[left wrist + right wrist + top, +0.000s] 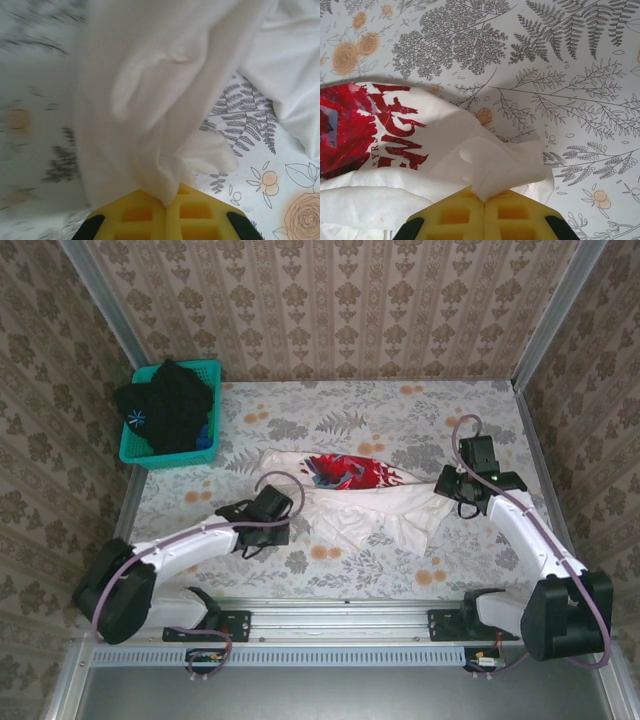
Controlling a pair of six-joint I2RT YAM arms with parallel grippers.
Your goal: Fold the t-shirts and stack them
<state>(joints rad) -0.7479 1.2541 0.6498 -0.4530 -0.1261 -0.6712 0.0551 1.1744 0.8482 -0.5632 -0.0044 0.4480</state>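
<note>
Seen from above, a soft white t-shirt (385, 515) with a red-and-black chest graphic is lying crumpled on the flower-patterned table surface (450, 420). It is to the right of the teal plastic mesh basket (135, 454), nearer to you and well apart from it. A heap of dark clothing (170, 405) is sitting in that basket.

Your left gripper (285, 505) is working just nearer than the basket and a little to its right. Its wrist camera shows the left gripper (166, 202) with yellow pads pressed together on a bunched fold of the plain white cloth (150, 100).

Your right gripper (452, 488) is working far to the right of the basket. In its wrist view the right gripper (484, 197) is likewise clamped on a pinch of the shirt (485, 165) beside the red lettering.

You are holding both ends, so the step appears to be spreading the shirt flat before folding. Raise both arms evenly and draw them apart along the line running rightward from the basket. Stop when the cloth is taut, because thin pinches may slip, then lay it down smoothly.
</note>
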